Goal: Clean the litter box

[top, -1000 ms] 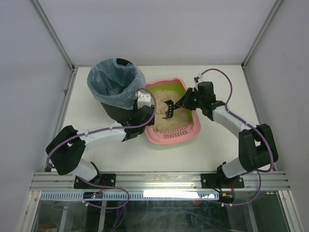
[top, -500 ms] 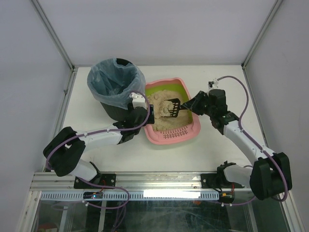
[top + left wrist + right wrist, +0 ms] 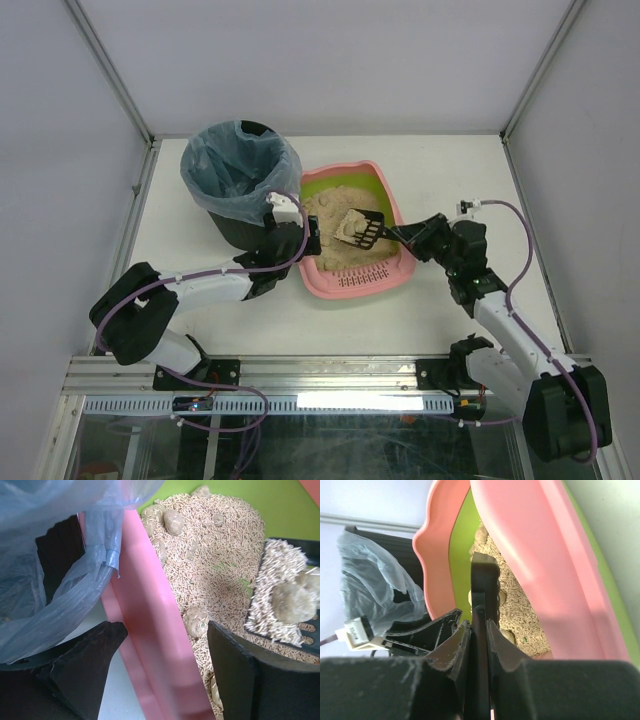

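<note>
**Loaded scoop held over the litter box, left jaws spread across its wall**

The white table (image 3: 450, 170) carries everything, and the litter box (image 3: 355, 285) sits near its middle, its slotted ledge at the end nearest the arm bases. The tray is pink outside with a lime-green inner rim, and tan litter (image 3: 215, 555) covers most of its floor.

Against the left side of the litter box stands the black round bin (image 3: 235, 232), taller than the tray and lined with a blue plastic bag (image 3: 215, 165) that spills over its edge. In the left wrist view the bag hangs just beside the pink wall.

The left arm (image 3: 200, 287) reaches in from the left of the litter box. The left gripper (image 3: 310, 235) sits at the tray's left wall with its jaws spread apart, one finger (image 3: 80, 665) outside the wall on the bin side, the other inside over the litter. Whether the outer finger touches the wall is hard to tell from this angle.

The right arm (image 3: 500, 320) comes in from the right of the litter box. The right gripper (image 3: 412, 238) is clamped tight on the thin handle of the small black scoop (image 3: 362, 230), just outside the right rim.

The scoop's slotted head hangs above the litter inside the box, holding pellets and a rounded greyish clump (image 3: 290, 602). Several more clumps (image 3: 174, 521) lie in the litter towards the far end of the box.
</note>
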Controlling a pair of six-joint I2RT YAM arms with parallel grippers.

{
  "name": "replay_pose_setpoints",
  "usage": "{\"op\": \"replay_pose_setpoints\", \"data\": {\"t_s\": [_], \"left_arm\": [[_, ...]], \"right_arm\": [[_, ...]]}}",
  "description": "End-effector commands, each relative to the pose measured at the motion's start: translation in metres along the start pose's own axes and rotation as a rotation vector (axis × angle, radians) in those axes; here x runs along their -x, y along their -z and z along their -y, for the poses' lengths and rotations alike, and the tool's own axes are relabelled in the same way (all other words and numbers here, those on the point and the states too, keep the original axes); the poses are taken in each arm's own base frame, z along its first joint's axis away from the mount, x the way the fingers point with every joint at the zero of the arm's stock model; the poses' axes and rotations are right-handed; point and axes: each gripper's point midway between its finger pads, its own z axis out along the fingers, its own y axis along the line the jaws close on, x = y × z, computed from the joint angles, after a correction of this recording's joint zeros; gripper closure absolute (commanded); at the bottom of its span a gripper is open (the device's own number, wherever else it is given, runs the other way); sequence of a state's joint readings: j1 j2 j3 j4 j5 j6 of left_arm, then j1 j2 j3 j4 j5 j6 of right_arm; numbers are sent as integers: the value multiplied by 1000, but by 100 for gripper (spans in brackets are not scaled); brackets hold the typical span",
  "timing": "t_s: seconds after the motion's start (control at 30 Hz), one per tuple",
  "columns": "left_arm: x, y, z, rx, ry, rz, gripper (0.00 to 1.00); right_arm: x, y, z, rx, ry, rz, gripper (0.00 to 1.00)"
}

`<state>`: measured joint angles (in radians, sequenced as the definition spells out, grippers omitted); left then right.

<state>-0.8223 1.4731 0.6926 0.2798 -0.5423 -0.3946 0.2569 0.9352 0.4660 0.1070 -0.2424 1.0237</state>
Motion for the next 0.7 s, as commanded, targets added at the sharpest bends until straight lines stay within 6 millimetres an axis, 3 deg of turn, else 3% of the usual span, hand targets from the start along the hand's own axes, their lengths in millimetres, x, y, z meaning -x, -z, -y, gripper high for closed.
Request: {"op": "replay_pose_setpoints", "data": {"t_s": [0.0, 0.07, 0.17, 0.27, 0.4, 0.5, 0.53, 0.6, 0.67], "left_arm": [[25, 1, 0, -12, 38, 93, 25], [27, 2, -1, -4, 56, 100, 26], [25, 2, 0, -12, 59, 94, 27], [24, 2, 0, -12, 71, 89, 28], [20, 0, 1, -16, 77, 83, 28], [19, -2, 1, -14, 74, 85, 28], [19, -2, 2, -16, 74, 83, 28], [18, -1, 4, -28, 76, 79, 28], [19, -1, 3, -23, 77, 82, 28]], "right_arm": [[25, 12, -42, 181, -104, 115, 100], [26, 13, -44, 198, -85, 101, 100], [38, 20, -26, 151, -150, 181, 100], [26, 16, -43, 235, -118, 86, 100], [43, 21, -16, 175, -203, 192, 100], [29, 15, -46, 274, -115, 60, 100], [28, 14, -45, 280, -115, 44, 100], [46, 18, -22, 211, -208, 150, 100], [44, 19, -28, 232, -184, 134, 100]]}}
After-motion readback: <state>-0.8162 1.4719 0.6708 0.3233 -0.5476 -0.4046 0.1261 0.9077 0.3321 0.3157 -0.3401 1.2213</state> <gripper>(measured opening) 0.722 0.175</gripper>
